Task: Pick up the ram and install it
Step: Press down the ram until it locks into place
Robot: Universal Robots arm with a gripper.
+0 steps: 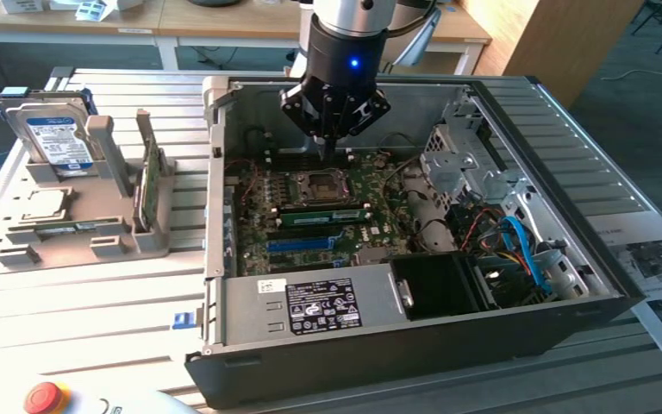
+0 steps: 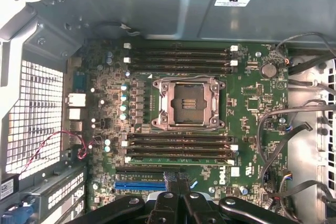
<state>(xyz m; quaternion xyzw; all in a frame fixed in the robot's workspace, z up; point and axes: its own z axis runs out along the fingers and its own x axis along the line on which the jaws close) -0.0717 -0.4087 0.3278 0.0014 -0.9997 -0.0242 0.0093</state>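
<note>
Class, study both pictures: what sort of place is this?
Probably a robotics lab's computer-assembly bench: an open black desktop case on a slatted metal table, a grey holder of spare parts, wooden desks behind.

The exterior view stands off from the open computer case, looking down at a slant over its front edge; the wrist view hangs close above the motherboard, facing straight down; both share the CPU socket.

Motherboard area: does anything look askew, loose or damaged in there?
Nothing stands out. The ram appears to sit level in a slot beside the empty CPU socket. The gripper hovers above the board, jaws shut, with nothing seen between them.
</note>
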